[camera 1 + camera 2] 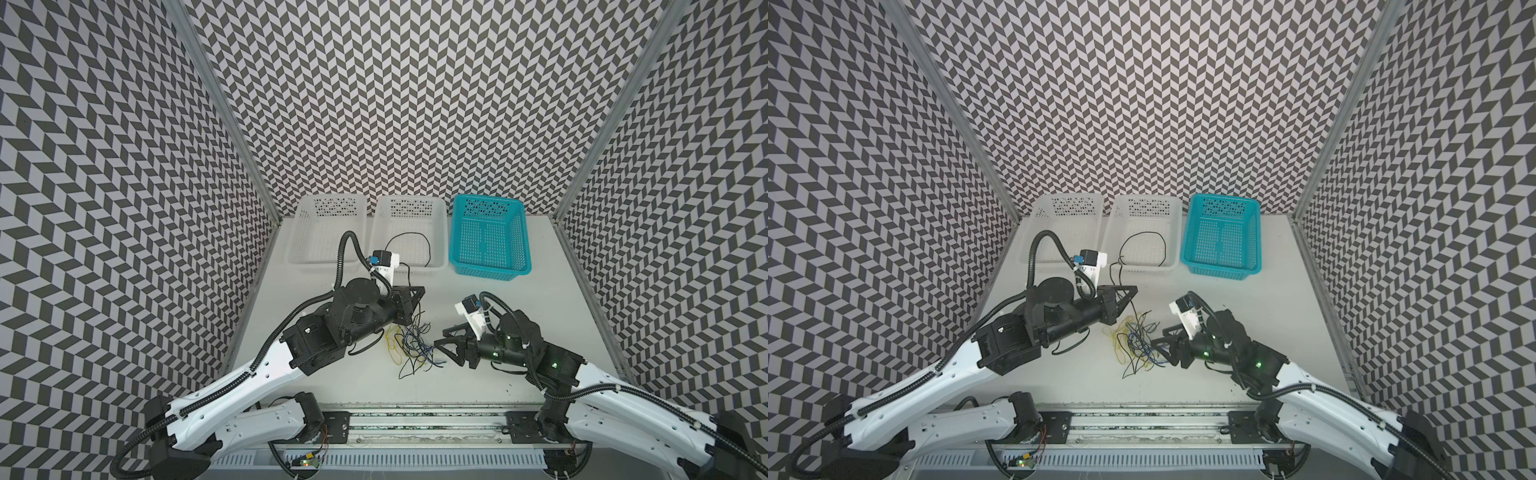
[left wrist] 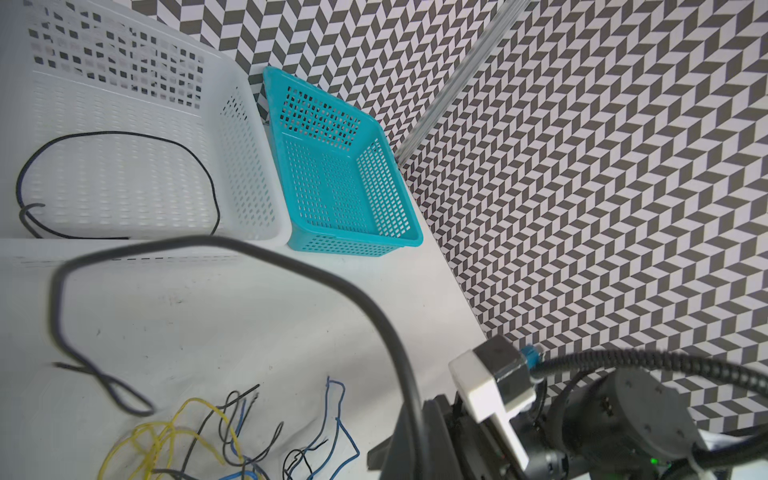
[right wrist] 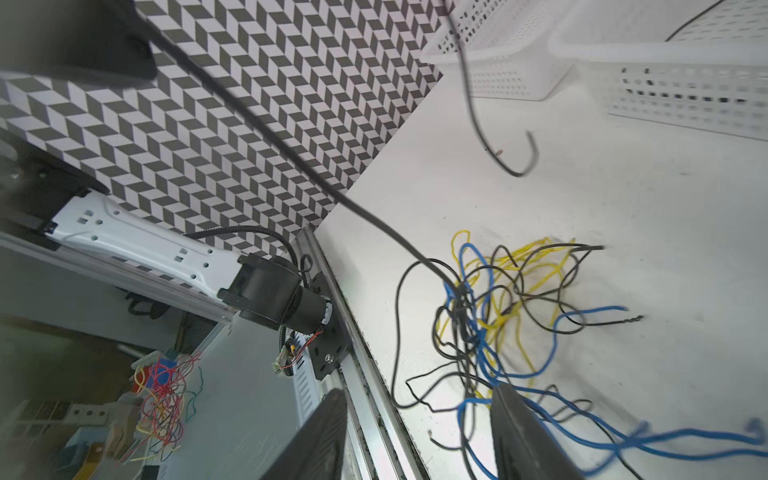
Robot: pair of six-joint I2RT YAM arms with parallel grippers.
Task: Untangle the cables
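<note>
Status: early. One lone black cable (image 2: 116, 133) sits looped in the middle white basket (image 2: 245, 166). One end looks to trail over the front rim, can't confirm. I count that as the only one sorted. The left white basket (image 1: 324, 216) and the teal basket (image 1: 490, 272) look empty, though a hose (image 1: 340, 257) hides part of the left one.

The rest of the cables (image 1: 409, 347) lie in one knot of black, yellow and blue on the table (image 1: 540, 316), mid-front, between my two claws and well apart from the baskets.

My left claw (image 1: 1133, 289) is pressed together on the basket side of the knot and looks raised off the table. It's pinching a black strand (image 3: 361, 211) that runs taut from it down into the heap. I read that as an extraction in progress. The strand's far end is buried among blue and yellow loops, so it's not free yet.

My right claw (image 3: 417, 399) is spread, low at the knot's edge, holding nothing. One finger (image 3: 523, 432) touches or overlaps blue strands, can't tell which.

Left to do, my guess: nearly all of it. Free this strand, then the others one by one.

Surface: matt white tabletop, a few dark scuffs (image 2: 97, 332), a metal rail (image 1: 415, 419) along the front edge.

Room: walls (image 1: 415, 104) in grey-white chevron print, aluminium posts (image 1: 231, 124) in the corners. The right wrist view also catches a bundle of red wires (image 3: 162, 386) off the table, outside the cell.
</note>
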